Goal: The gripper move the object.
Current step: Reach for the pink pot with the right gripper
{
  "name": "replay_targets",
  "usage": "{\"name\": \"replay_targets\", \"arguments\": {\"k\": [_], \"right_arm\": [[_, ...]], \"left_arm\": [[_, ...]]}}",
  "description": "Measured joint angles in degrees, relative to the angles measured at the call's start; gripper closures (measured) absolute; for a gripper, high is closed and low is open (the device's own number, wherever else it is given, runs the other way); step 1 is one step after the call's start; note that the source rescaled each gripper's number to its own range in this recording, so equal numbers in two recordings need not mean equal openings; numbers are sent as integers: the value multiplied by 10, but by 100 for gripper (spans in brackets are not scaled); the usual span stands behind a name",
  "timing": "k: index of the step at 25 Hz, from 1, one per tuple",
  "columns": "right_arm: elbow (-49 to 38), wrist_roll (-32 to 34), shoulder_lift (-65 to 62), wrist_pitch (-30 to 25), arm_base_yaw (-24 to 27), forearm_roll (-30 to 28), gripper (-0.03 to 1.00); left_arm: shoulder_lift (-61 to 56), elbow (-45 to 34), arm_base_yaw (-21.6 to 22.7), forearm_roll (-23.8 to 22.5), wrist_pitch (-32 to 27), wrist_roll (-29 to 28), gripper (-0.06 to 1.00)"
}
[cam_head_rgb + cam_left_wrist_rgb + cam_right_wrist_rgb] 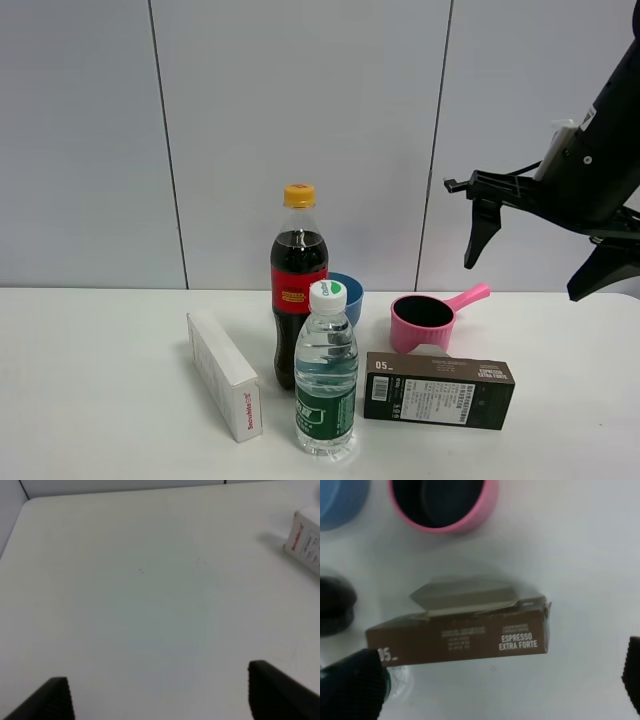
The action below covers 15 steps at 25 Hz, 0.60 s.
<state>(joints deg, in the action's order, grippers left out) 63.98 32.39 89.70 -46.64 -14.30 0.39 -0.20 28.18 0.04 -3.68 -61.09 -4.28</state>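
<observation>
Pink plastic scoop cup (428, 318), round, dark-hollowed, straight-handled

The small pink plastic scoop cup (422, 322) is showing a dark inside. The dark cola bottle (299, 250) is wearing a red label (298, 286) and yellow cap (299, 196); the flat brown cardboard box (438, 390) is carrying white lettering.
</observation>
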Motion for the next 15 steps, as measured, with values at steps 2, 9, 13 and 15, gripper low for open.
{"name": "replay_targets", "arguments": {"k": [2,9,13,15], "right_arm": [[22,2,24,-10,16,3,-1],[146,25,99,-86,35,2,0],[216,45,158,-140,35,3,0],[252,47,188,-172,35,3,0]], "left_arm": [[0,0,0,0,0,0,-6],[0,0,0,0,0,0,-6],[0,0,0,0,0,0,-6],[0,0,0,0,0,0,-6]]}}
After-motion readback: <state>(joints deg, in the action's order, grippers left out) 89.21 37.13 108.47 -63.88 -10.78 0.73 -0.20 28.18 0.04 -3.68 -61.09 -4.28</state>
